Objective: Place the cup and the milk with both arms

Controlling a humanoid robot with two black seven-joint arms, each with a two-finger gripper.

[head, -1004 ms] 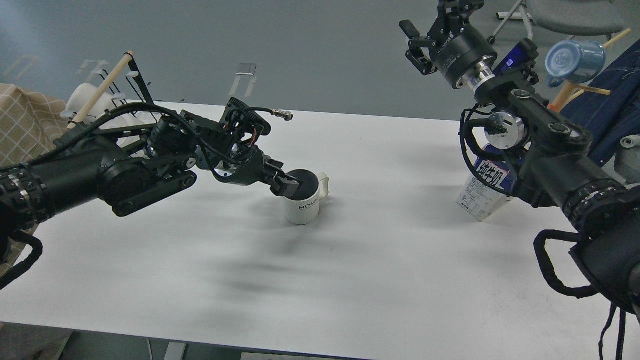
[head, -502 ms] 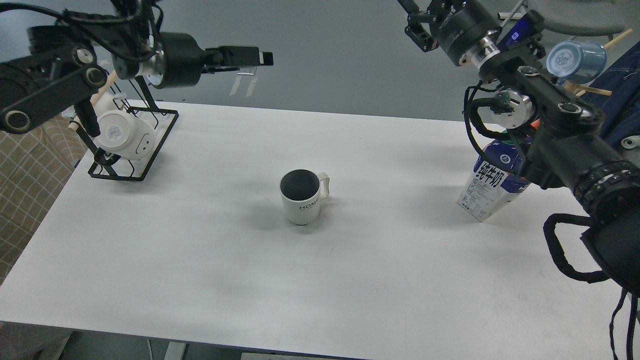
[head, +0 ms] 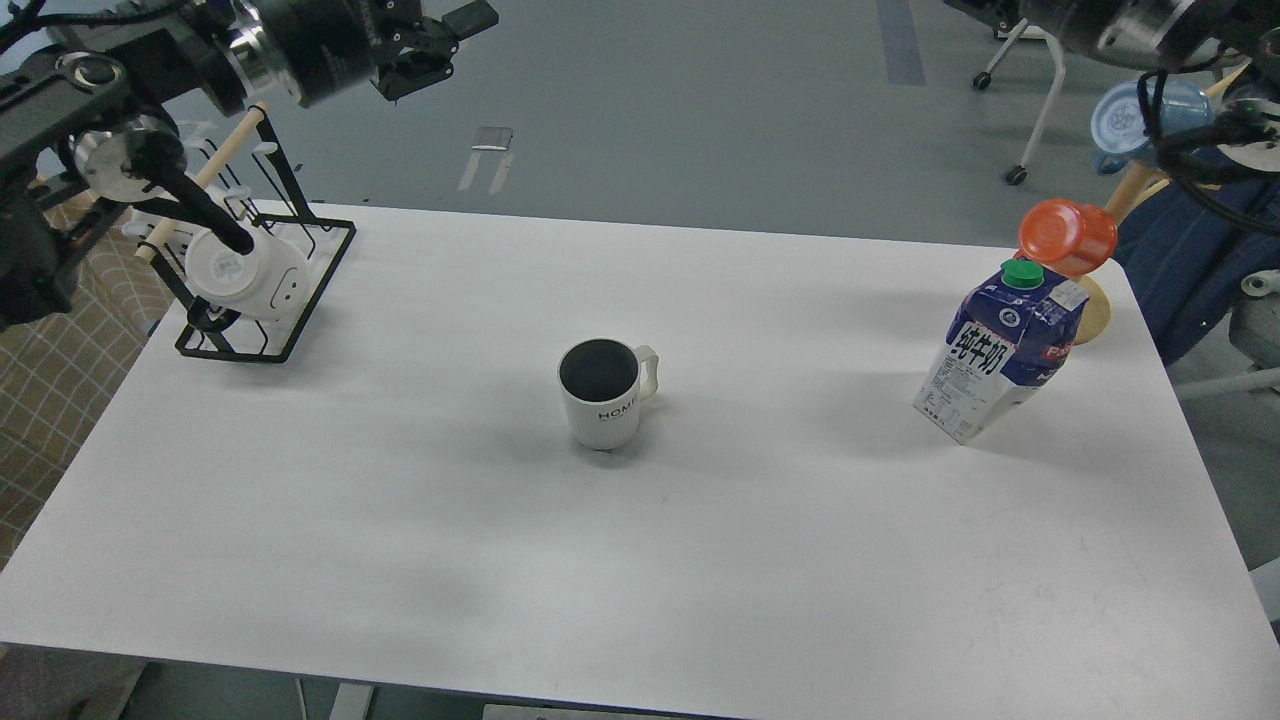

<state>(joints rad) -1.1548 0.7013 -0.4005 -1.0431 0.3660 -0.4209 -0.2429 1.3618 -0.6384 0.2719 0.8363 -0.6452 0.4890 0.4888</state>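
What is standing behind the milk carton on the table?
Behind the milk carton an orange cup hangs on a wooden stand; the carton hides part of its base.

White cup (head: 600, 393) upright mid-table; milk carton (head: 995, 353) apparently upright, right.

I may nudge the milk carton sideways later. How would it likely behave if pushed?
The milk carton is tall and narrow, so a high push would probably tip it. Pushed low, it should slide on the smooth white table. Its card walls likely dent if squeezed.
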